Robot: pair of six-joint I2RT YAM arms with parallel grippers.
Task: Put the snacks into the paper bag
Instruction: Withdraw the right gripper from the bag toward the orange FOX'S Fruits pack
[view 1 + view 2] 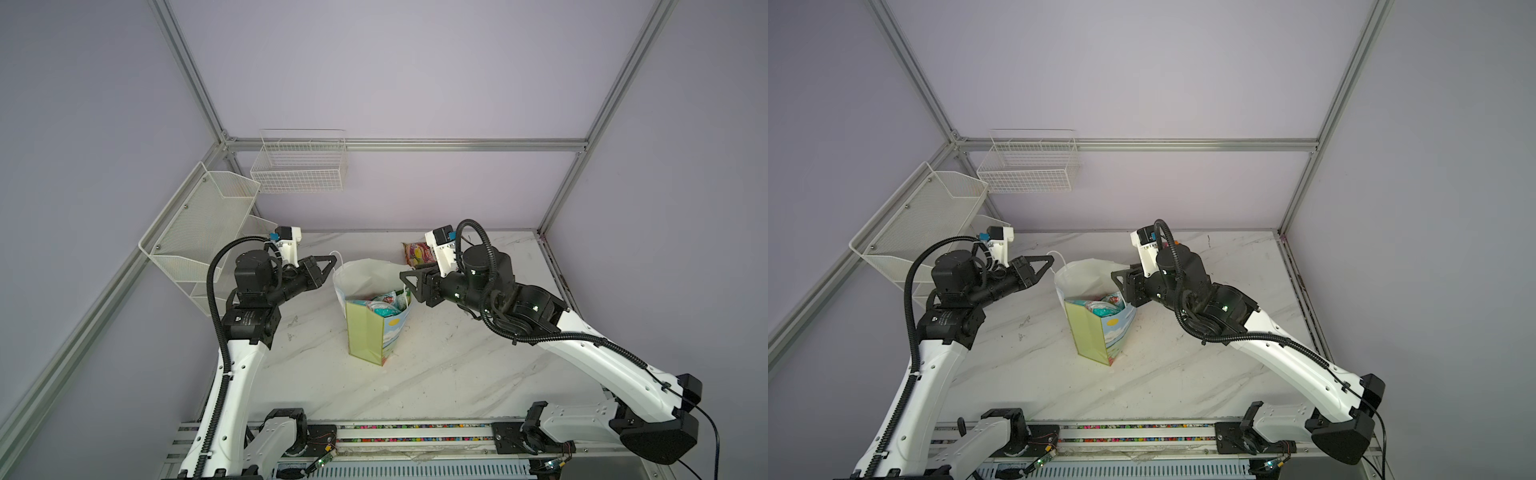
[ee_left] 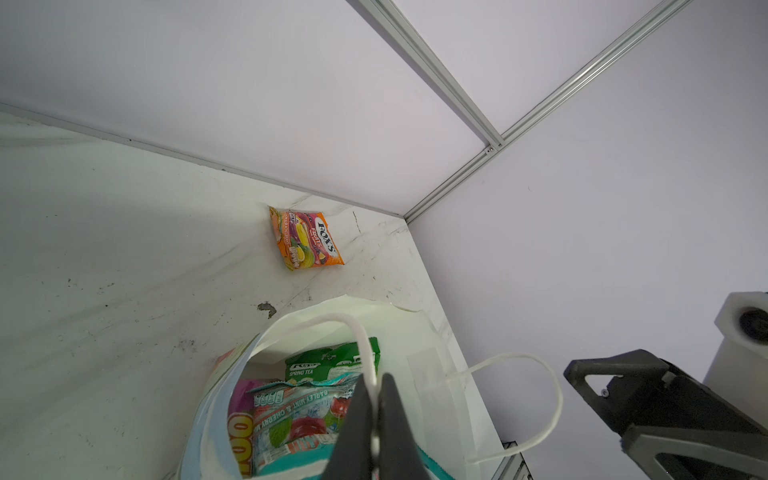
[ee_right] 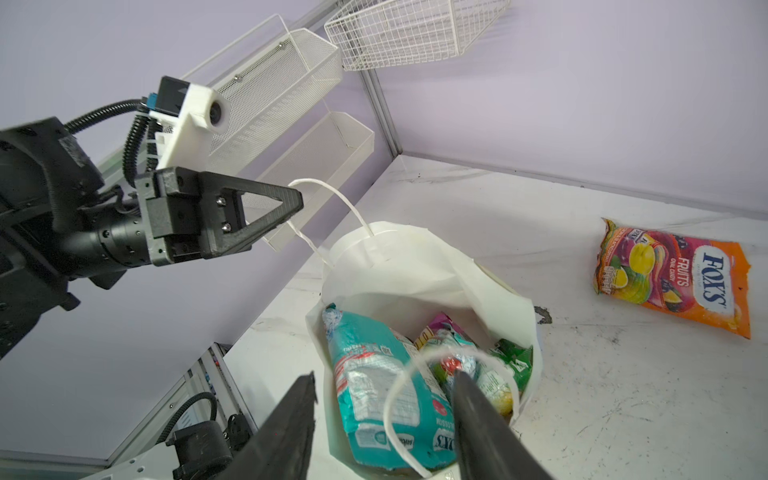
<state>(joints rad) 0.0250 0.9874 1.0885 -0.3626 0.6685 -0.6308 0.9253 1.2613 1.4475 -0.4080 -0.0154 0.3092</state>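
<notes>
The paper bag (image 1: 365,332) (image 1: 1088,332) stands upright mid-table with its mouth open. Inside lie teal (image 3: 374,386), green (image 2: 328,361) and magenta (image 3: 440,324) snacks. An orange FOX'S packet (image 1: 415,253) (image 2: 307,239) (image 3: 673,278) lies flat on the table behind the bag, towards the back right. My left gripper (image 1: 334,259) (image 1: 1052,258) (image 2: 376,380) is shut on one white cord handle (image 3: 332,199) at the bag's left rim. Over the bag's right rim my right gripper (image 1: 403,276) (image 1: 1113,276) (image 3: 382,374) is open, and the other cord handle (image 3: 395,399) hangs loose between its fingers.
A white mesh rack (image 1: 199,232) hangs on the left wall close behind my left arm. A wire basket (image 1: 299,166) hangs on the back wall. Aluminium frame posts (image 1: 552,208) mark the enclosure's corners, and walls bound the marble table (image 1: 457,353) on three sides.
</notes>
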